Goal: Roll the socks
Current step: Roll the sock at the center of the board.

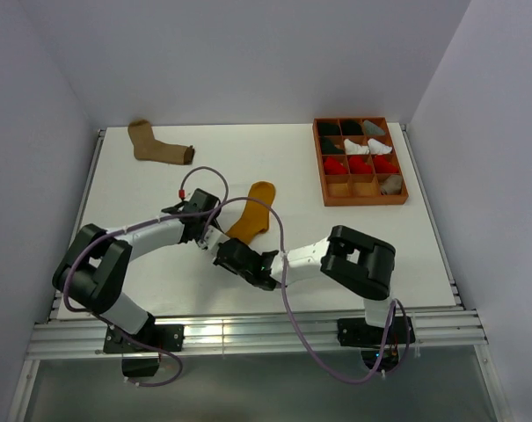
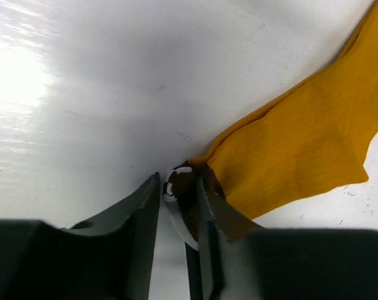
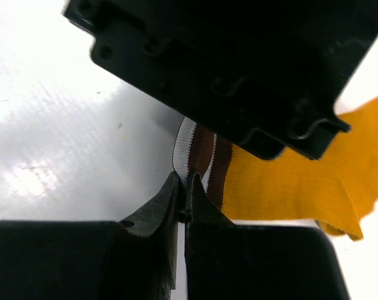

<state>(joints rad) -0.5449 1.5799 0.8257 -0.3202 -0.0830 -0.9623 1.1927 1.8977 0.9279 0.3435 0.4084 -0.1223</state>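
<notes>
the right gripper [image 3: 184, 184] is pinching shut on the striped cuff [image 3: 204, 153] of the yellow sock [image 2: 295, 150], right at its fingertips. the left gripper [image 2: 178, 181] is standing partly open just beside it, the cuff edge sitting loose between its jaws, not clamped. the rest of the sock is lying flat beyond both grippers, so the rolling looks barely begun. a brown sock [image 1: 160, 147] is waiting unrolled well beyond them, and i'm not seeing a third. rolled bundles are sitting in the wooden tray [image 1: 360, 200].
</notes>
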